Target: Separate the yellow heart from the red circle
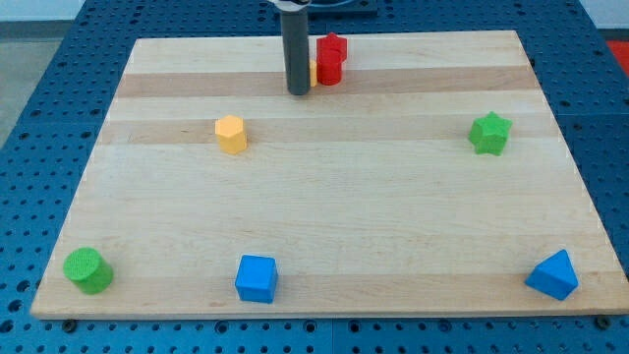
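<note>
My tip [299, 92] rests on the wooden board [324, 197] near the view's top, just left of centre. Only a thin sliver of a yellow block [313, 71] shows, between the rod's right side and the red blocks; the rod hides the rest, so I cannot make out its shape. Right beside it is a red round block [329, 70], with a second red block, star-like [333, 45], close behind it toward the view's top. The yellow sliver appears to touch the red round block. The tip is just left of and slightly below this cluster.
A yellow hexagon [231, 134] sits left of centre. A green star [489, 133] is at the right. Along the view's bottom are a green circle [87, 270] at the left, a blue square [257, 278], and a blue angular block [552, 274] at the right.
</note>
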Controlling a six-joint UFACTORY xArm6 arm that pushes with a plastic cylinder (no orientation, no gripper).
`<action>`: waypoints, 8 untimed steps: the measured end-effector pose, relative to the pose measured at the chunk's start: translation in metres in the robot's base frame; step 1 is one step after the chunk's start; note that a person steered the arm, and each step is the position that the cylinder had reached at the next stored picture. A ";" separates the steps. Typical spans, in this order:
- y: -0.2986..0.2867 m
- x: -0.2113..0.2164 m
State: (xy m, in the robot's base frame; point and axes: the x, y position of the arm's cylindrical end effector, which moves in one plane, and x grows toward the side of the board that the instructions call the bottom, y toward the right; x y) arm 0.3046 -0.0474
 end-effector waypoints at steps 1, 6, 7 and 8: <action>0.000 -0.012; -0.020 -0.089; 0.010 -0.086; 0.017 -0.072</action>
State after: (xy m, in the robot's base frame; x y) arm 0.2323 -0.0301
